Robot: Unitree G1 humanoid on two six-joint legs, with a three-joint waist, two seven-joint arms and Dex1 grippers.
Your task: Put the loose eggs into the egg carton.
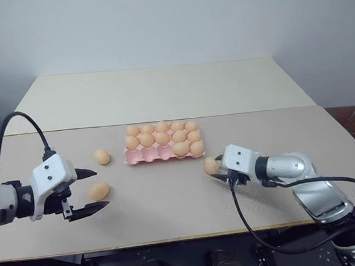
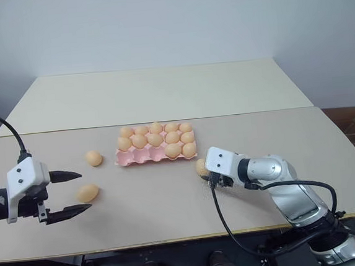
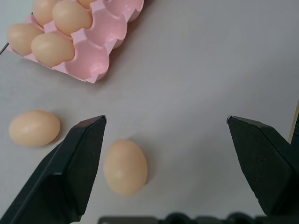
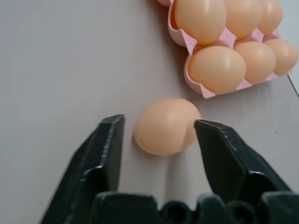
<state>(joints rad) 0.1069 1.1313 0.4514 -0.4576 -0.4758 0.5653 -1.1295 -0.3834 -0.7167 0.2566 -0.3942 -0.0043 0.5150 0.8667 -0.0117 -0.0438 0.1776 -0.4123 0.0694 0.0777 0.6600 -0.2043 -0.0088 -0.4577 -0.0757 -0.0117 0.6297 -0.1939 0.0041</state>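
The pink egg carton (image 1: 143,156) lies mid-table with eggs in most cups; the front row's left cups are bare. Two loose eggs lie to its left: one (image 1: 102,156) near the carton's corner, another (image 1: 98,190) closer to me. My left gripper (image 1: 101,188) is open wide, and that nearer egg (image 3: 124,166) rests on the table just inside one finger (image 3: 79,158). A third loose egg (image 4: 166,126) lies off the carton's front right corner between the fingers of my right gripper (image 4: 158,121). One finger (image 4: 219,149) touches it and a gap shows at the other.
The beige table (image 1: 172,214) has bare room in front of the carton and between my arms. A second, lighter table (image 1: 161,91) adjoins behind. Black cables trail from both wrists. The front edge runs just below my grippers.
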